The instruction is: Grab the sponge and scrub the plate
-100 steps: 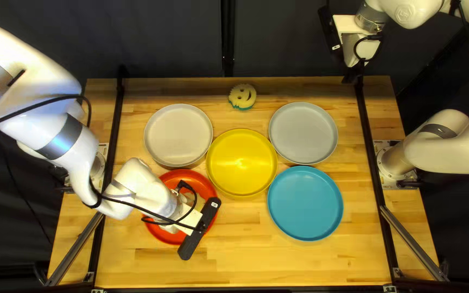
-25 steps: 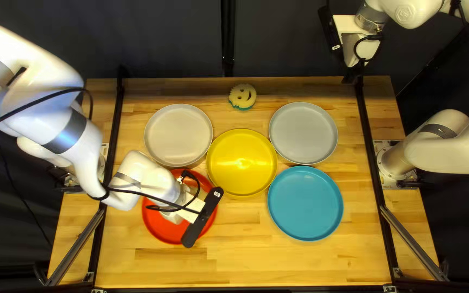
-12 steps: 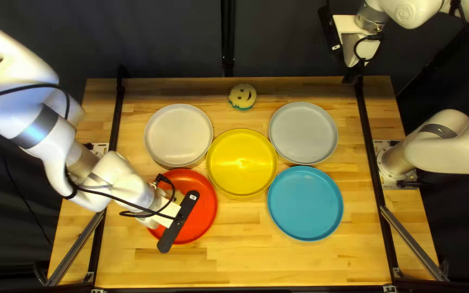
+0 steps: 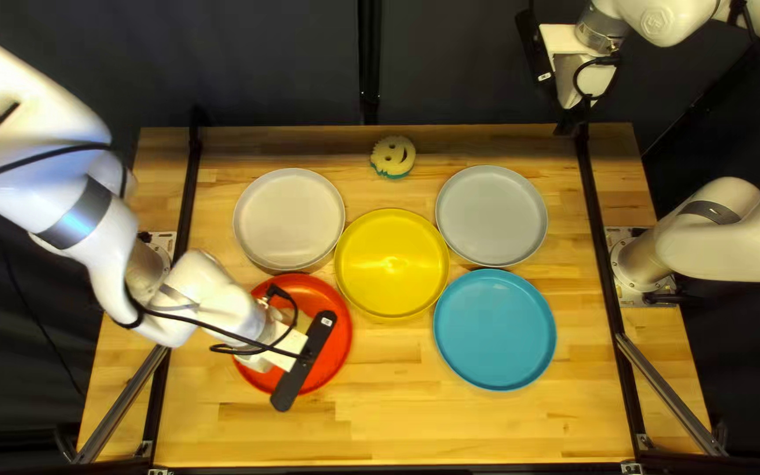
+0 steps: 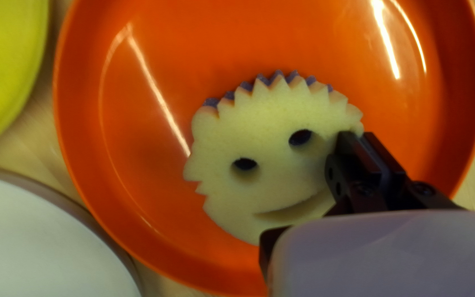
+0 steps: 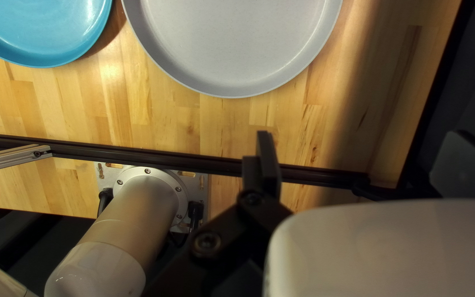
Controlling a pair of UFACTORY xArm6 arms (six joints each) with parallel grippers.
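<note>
Closed and pressing down: left gripper [image 5: 309,192] on the smiley sponge [image 5: 262,156].
One black finger [image 5: 357,165] presses the sponge's edge; the other is shut against that finger. The sponge lies flat inside the orange plate [image 5: 138,82], which sits beside the yellow plate [image 5: 2,62] and the white plate [image 5: 27,247].

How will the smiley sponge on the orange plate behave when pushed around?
The smiley sponge looks like porous foam, so probably light and squashy, likely deforming under the left gripper. The glossy orange plate looks slick, so the sponge should glide over it.
</note>
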